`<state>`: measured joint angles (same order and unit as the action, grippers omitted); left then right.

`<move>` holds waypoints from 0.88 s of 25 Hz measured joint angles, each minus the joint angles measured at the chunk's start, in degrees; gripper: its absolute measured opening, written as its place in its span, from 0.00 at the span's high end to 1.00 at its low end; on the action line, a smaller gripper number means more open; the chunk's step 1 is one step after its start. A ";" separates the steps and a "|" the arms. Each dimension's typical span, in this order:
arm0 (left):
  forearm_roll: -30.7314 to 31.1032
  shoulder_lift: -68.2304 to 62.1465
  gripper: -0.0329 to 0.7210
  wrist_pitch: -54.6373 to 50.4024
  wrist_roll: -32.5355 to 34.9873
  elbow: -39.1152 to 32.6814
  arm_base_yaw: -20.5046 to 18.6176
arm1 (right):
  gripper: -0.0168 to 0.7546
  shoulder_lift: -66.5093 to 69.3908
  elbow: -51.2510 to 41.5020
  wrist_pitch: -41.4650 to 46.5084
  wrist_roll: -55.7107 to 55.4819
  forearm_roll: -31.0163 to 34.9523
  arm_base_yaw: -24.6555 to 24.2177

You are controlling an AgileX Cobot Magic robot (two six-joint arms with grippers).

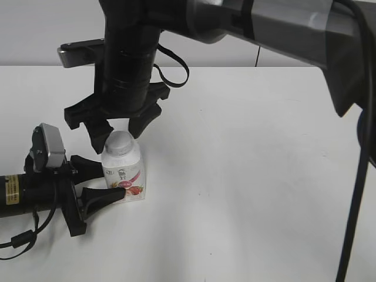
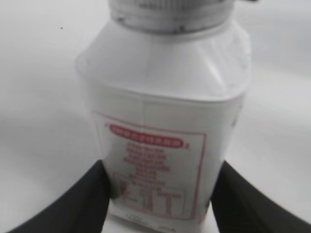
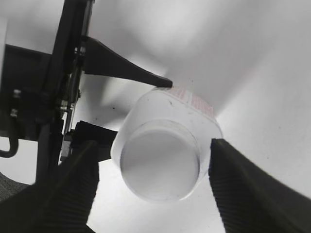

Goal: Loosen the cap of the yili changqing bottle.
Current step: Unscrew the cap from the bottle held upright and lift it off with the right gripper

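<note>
The yili changqing bottle (image 1: 124,174) stands upright on the white table, white with a pink-red strawberry label. Its white cap (image 1: 120,143) is on the neck. My left gripper (image 1: 108,178) reaches in from the left and is part open around the bottle's lower body; in the left wrist view both black fingers (image 2: 158,194) flank the bottle (image 2: 160,107) sides, with the cap (image 2: 170,14) at the top edge. My right gripper (image 1: 117,136) hangs above, open, a finger on each side of the cap. In the right wrist view its fingers (image 3: 153,145) flank the cap (image 3: 160,165) with gaps.
The white table (image 1: 247,176) stretches to the right and front of the bottle. The right arm's dark body and cable (image 1: 358,194) cross the top and right of the exterior view. The left arm (image 1: 35,191) lies along the table at the left.
</note>
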<state>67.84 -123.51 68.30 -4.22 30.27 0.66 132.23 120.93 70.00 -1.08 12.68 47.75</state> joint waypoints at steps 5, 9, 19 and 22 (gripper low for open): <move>0.00 0.00 0.43 -0.06 0.00 0.00 0.00 | 0.26 0.06 0.00 0.00 -0.07 0.06 0.00; 0.00 0.00 0.43 -0.06 0.00 0.00 0.00 | 0.28 0.06 0.00 0.00 -0.08 0.00 0.00; 0.06 0.00 0.43 -0.06 0.00 0.00 0.00 | 0.36 0.06 -2.65 0.00 -0.21 -0.05 0.00; 0.16 0.00 0.43 -0.06 0.00 0.00 0.00 | 0.37 0.06 -2.79 0.00 -0.21 -0.16 0.00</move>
<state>68.00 -123.51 68.24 -4.22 30.27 0.66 132.29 118.14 70.00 -1.29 12.52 47.75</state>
